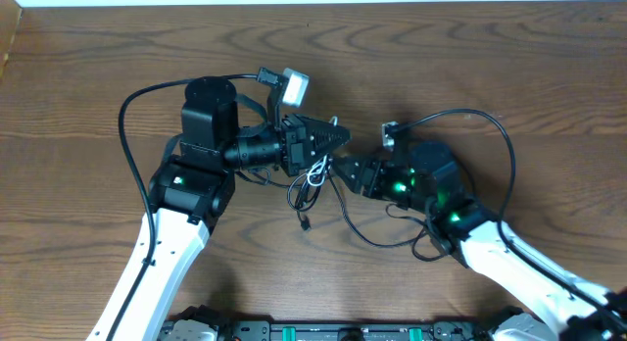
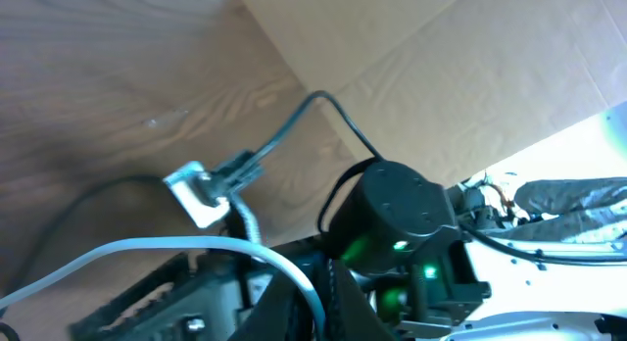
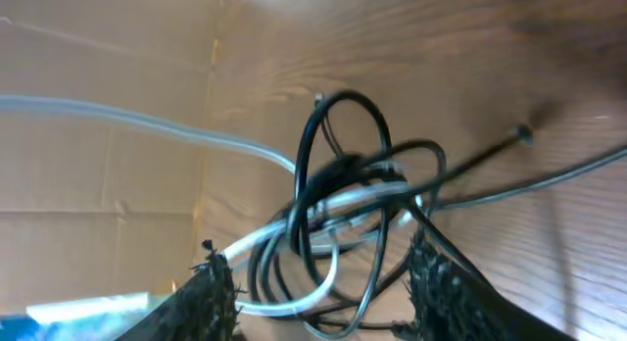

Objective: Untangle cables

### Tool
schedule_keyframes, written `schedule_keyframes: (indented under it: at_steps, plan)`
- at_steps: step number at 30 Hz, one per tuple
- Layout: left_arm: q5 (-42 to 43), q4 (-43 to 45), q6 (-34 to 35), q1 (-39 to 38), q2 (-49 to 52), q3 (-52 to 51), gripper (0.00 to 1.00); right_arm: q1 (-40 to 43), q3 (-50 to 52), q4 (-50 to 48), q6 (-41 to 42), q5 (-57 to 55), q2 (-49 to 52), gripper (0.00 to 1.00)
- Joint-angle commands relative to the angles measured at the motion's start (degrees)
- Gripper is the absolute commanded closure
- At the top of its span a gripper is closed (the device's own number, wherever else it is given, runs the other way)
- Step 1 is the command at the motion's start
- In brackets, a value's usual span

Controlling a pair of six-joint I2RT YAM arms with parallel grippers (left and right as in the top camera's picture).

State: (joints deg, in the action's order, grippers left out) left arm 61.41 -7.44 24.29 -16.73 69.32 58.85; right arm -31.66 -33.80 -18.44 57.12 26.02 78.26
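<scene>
Tangled cables [image 3: 338, 204] loop between spread fingers of right tool [image 3: 323, 265]; left tool [image 1: 341, 136] clenched.

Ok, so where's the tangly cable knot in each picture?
Overhead: the cable knot lies near the middle of the brown wooden table.
Left wrist: only part of the knot is in it; a pale cord curves along the bottom.
Right wrist: the cable knot fills the middle, between the right arm's open jaws.
Shared landmark: the wood-grain tabletop shows in all three.
</scene>
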Motion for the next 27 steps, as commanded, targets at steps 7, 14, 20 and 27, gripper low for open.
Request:
schedule_keyframes:
  at_steps: [7, 14, 20, 27]
  plan:
    - [1.2, 0.3, 1.6, -0.1, -1.0, 0.6, 0.92, -1.4, -0.2, -10.4, 14.1, -2.1, 8.7, 0.41]
    - [1.2, 0.3, 2.0, -0.1, -1.0, 0.6, 0.92, -1.6, -0.2, -15.0, 22.2, -2.2, 10.0, 0.41]
    - [1.2, 0.3, 2.9, -0.1, -1.0, 0.6, 0.92, -4.2, -0.2, -12.3, 23.0, -6.6, 10.1, 0.50]
    - [2.2, 0.3, 3.9, -0.1, -1.0, 0.6, 0.92, -7.4, -0.2, -9.3, 23.2, -12.3, 10.1, 0.81]
